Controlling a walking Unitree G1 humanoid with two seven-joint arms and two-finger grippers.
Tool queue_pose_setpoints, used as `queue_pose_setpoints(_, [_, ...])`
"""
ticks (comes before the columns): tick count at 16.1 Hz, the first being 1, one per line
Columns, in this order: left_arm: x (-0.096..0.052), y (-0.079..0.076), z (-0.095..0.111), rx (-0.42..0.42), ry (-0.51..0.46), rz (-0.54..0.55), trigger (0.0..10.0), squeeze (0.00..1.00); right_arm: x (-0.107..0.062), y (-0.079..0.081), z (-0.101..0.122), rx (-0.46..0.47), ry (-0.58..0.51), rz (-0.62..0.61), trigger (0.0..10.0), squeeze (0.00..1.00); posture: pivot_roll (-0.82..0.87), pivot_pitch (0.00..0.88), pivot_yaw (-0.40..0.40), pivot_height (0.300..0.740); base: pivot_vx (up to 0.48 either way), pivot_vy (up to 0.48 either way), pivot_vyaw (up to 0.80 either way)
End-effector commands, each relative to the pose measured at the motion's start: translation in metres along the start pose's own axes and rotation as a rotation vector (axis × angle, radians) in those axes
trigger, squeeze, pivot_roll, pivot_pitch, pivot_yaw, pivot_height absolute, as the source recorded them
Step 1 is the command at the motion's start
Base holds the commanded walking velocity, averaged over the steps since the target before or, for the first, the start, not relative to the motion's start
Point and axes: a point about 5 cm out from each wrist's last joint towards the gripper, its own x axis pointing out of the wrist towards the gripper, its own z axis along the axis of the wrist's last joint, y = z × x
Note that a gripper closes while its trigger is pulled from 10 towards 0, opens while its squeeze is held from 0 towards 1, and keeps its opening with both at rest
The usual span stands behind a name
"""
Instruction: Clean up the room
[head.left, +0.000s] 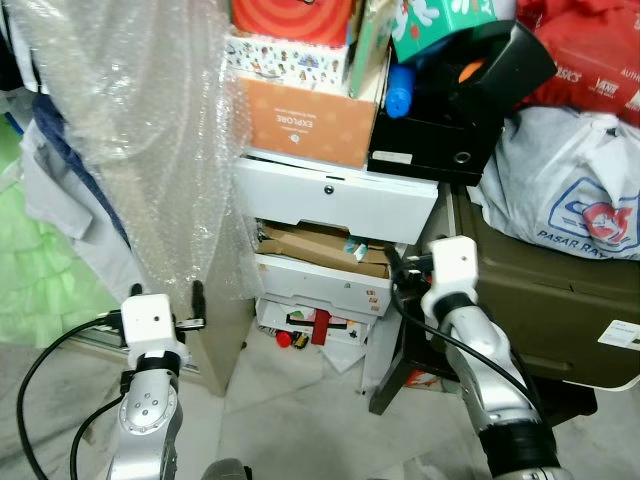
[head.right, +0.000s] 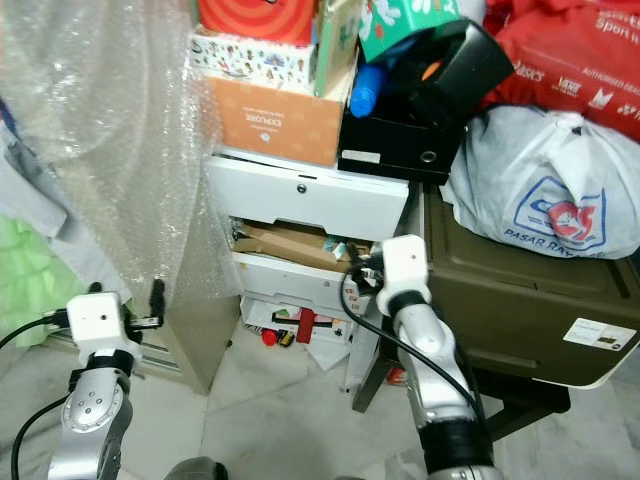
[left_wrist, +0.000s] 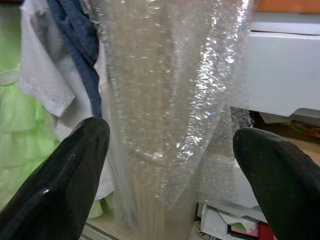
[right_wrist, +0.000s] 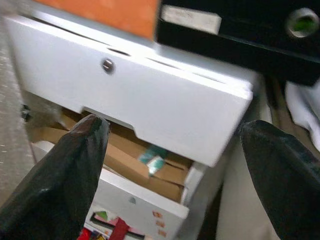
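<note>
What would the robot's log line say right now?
left gripper: open, facing bubble wrap | right gripper: open, before white drawer

You see two silver arms of rounded metal segments, each ending in a white, boxy wrist block, with the left arm showing small screws on a round joint cap and the right arm carrying a black band low on its forearm. Black cables loop from each white block down along the arm. Each gripper has two long, glossy black fingers, broad and rounded at the tips.
</note>
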Motion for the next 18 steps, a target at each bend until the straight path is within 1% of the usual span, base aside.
queue_pose_setpoints(1, [0.002, -0.001, 0.006, 0.007, -0.026, 0.013, 10.0, 0.0, 0.003, -0.001, -0.003, -0.003, 0.011, 0.005, 10.0, 0.0, -0.04, 0.0, -0.088, 0.74, 0.0, 0.0, 0.0])
queue_pose_setpoints(3, [0.006, 0.002, 0.007, 0.024, -0.036, 0.014, 10.0, 0.0, 0.005, 0.005, 0.0, -0.003, -0.005, 0.01, 10.0, 0.0, -0.07, 0.0, -0.061, 0.74, 0.0, 0.0, 0.8])
queue_pose_setpoints(4, [0.011, 0.001, 0.008, 0.037, -0.039, 0.004, 10.0, 0.0, 0.003, 0.006, 0.0, -0.002, -0.015, 0.001, 10.0, 0.0, -0.09, 0.0, -0.044, 0.74, 0.0, 0.0, 0.8])
queue_pose_setpoints(7, [0.022, -0.005, 0.02, 0.052, -0.08, -0.03, 10.0, 0.0, -0.003, 0.004, -0.004, 0.007, -0.013, -0.031, 10.0, 0.0, -0.1, 0.0, -0.007, 0.74, 0.0, 0.0, 0.8])
queue_pose_setpoints(8, [0.023, -0.005, 0.023, 0.063, -0.093, -0.037, 10.0, 0.0, -0.005, 0.004, -0.008, 0.008, -0.009, -0.042, 10.0, 0.0, -0.1, 0.0, 0.005, 0.74, 0.0, 0.0, 0.8])
queue_pose_setpoints(9, [0.023, -0.005, 0.025, 0.065, -0.099, -0.038, 10.0, 0.0, -0.007, 0.004, -0.009, 0.01, -0.008, -0.048, 10.0, 0.0, -0.1, 0.0, 0.009, 0.74, 0.0, 0.0, 0.8])
queue_pose_setpoints(10, [0.021, -0.003, 0.021, 0.04, -0.078, -0.035, 10.0, 0.0, -0.009, 0.003, -0.011, 0.016, -0.006, -0.061, 10.0, 0.0, -0.11, 0.0, 0.015, 0.74, 0.0, 0.0, 0.8])
queue_pose_setpoints(11, [0.02, -0.003, 0.02, 0.039, -0.064, -0.022, 10.0, 0.0, -0.009, 0.001, -0.011, 0.025, -0.006, -0.07, 10.0, 0.0, -0.12, 0.0, 0.017, 0.74, 0.0, 0.0, 0.8])
queue_pose_setpoints(12, [0.019, -0.001, 0.02, 0.056, -0.077, -0.017, 10.0, 0.0, -0.009, -0.002, -0.009, 0.025, -0.013, -0.077, 10.0, 0.0, -0.12, 0.0, 0.018, 0.74, 0.0, 0.0, 0.46])
queue_pose_setpoints(14, [0.015, 0.005, 0.016, 0.063, -0.062, -0.009, 10.0, 0.0, -0.011, -0.009, -0.008, 0.017, -0.016, -0.097, 10.0, 0.0, -0.13, 0.0, 0.033, 0.74, 0.0, 0.0, 0.0])
queue_pose_setpoints(15, [0.014, 0.007, 0.012, 0.053, -0.037, 0.004, 10.0, 0.0, -0.012, -0.011, -0.011, 0.008, -0.012, -0.106, 10.0, 0.0, -0.13, 0.0, 0.038, 0.74, 0.0, 0.0, 0.0])
queue_pose_setpoints(16, [0.014, 0.007, 0.011, 0.052, -0.036, 0.002, 10.0, 0.0, -0.013, -0.013, -0.011, 0.008, -0.01, -0.12, 10.0, 0.0, -0.13, 0.0, 0.049, 0.74, 0.0, 0.0, 0.0])
queue_pose_setpoints(18, [0.014, 0.006, 0.012, 0.054, -0.034, -0.011, 10.0, 0.0, -0.014, -0.012, -0.011, 0.015, -0.015, -0.131, 10.0, 0.0, -0.14, 0.0, 0.053, 0.74, 0.0, 0.0, 0.61])
